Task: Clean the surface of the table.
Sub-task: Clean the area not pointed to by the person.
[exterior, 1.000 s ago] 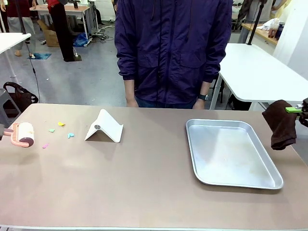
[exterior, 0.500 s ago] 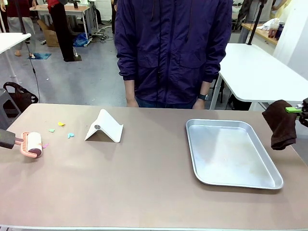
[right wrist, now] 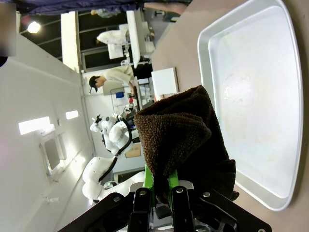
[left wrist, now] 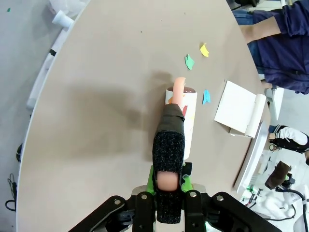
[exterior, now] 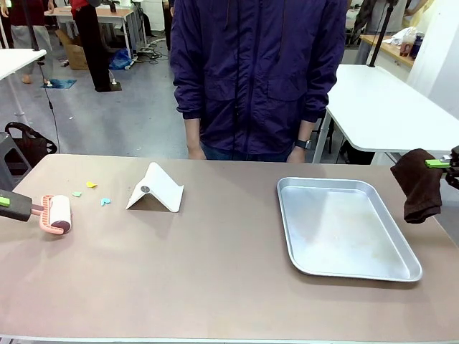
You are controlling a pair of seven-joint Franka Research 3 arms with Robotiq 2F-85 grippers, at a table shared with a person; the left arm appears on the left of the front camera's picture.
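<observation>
Pink roller [exterior: 56, 214] pinched in left fingers [left wrist: 189, 200] may flick scraps [exterior: 91, 185] off the desk [exterior: 215, 272] if rushed; right fingers [right wrist: 177, 200] pinch brown cloth [exterior: 418, 186].

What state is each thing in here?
lint roller: held by its handle, roll on table.
left gripper: shut on lint roller.
brown cloth: hanging clear of table.
right gripper: shut on brown cloth.
steel tray: empty.
paper scraps: three, loose on table.
white stand: standing, tent-shaped.
</observation>
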